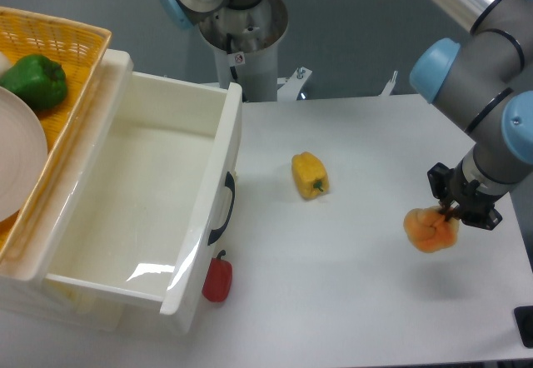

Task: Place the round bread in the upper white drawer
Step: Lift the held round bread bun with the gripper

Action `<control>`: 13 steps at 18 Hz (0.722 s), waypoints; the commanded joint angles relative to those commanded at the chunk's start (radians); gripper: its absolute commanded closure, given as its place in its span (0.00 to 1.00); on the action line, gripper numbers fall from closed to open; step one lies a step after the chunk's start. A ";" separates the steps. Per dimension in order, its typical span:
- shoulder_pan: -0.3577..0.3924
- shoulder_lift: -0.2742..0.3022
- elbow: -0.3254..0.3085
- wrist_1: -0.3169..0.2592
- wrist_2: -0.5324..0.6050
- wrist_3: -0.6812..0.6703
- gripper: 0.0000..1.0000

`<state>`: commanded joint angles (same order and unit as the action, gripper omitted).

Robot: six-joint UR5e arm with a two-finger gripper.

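Note:
The round bread (429,231) is an orange-tan lumpy bun at the right of the table, lifted a little above the surface with its shadow below it. My gripper (450,212) is shut on the bread's top right, with the dark fingers partly sunk into it. The upper white drawer (133,289) stands pulled open at the left, its inside bare, with the dark curved handle (223,210) on its front panel facing the table. The bread is far to the right of the drawer.
A yellow bell pepper (309,175) lies mid-table. A small red pepper (217,279) lies against the drawer's front panel. A yellow wicker basket (71,39) at the back left holds a green pepper (35,81) and a white plate (17,156). The arm's base (241,27) stands behind the table.

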<state>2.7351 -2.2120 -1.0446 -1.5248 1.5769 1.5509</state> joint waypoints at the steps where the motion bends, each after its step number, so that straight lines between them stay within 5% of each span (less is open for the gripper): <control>1: -0.003 0.000 -0.002 0.000 0.000 0.002 1.00; 7: -0.054 0.006 0.001 0.002 0.000 -0.014 0.96; 13: -0.072 0.089 -0.011 -0.040 -0.086 -0.098 1.00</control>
<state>2.6630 -2.1232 -1.0553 -1.5646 1.4912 1.4529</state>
